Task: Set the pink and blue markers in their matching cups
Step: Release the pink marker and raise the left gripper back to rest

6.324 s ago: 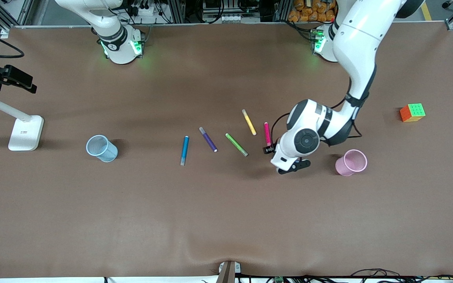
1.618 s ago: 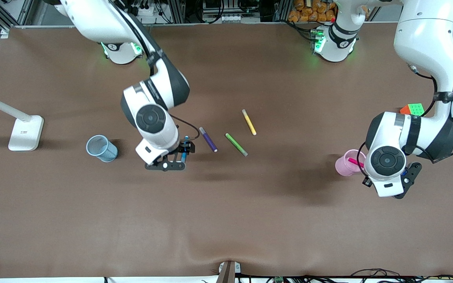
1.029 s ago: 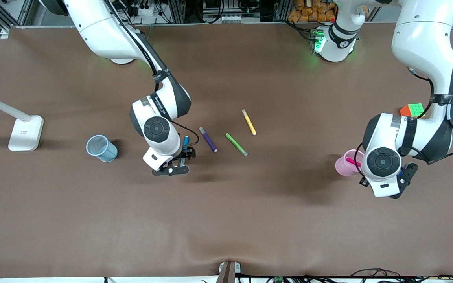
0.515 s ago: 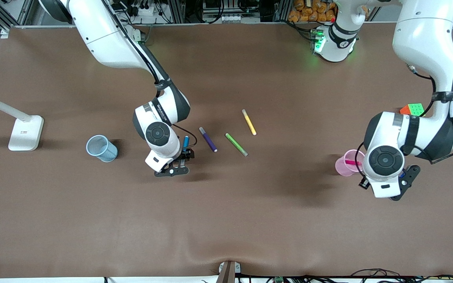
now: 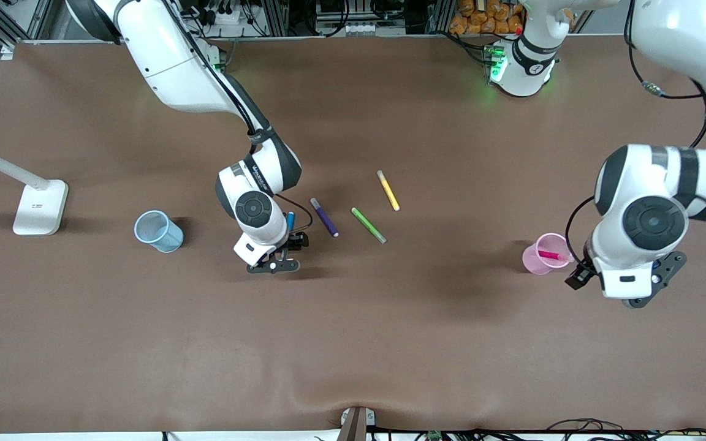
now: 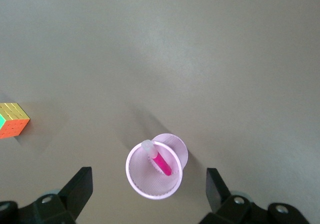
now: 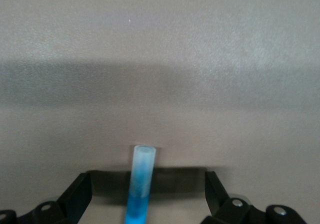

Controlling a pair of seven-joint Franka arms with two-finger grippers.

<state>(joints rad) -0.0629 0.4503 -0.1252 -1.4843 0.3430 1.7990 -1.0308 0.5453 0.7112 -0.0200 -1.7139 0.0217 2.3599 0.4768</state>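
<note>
The pink marker (image 5: 550, 255) stands tilted inside the pale pink cup (image 5: 537, 262); the left wrist view shows it in the cup (image 6: 160, 162). My left gripper (image 5: 626, 291) is open and empty, raised over the table beside the pink cup. The blue marker (image 5: 290, 220) lies on the table, mostly hidden by my right gripper (image 5: 274, 262). The right wrist view shows the marker's pale end (image 7: 141, 176) between the open fingers, not clamped. The light blue cup (image 5: 158, 231) stands toward the right arm's end.
Purple (image 5: 325, 217), green (image 5: 368, 225) and yellow (image 5: 388, 190) markers lie beside the blue marker, toward the left arm's end. A colour cube (image 6: 12, 119) shows only in the left wrist view. A white lamp base (image 5: 39, 207) stands at the right arm's end.
The pink marker went from the table into the pink cup. The left gripper has risen and moved toward the cup. The right gripper has come down around the blue marker.
</note>
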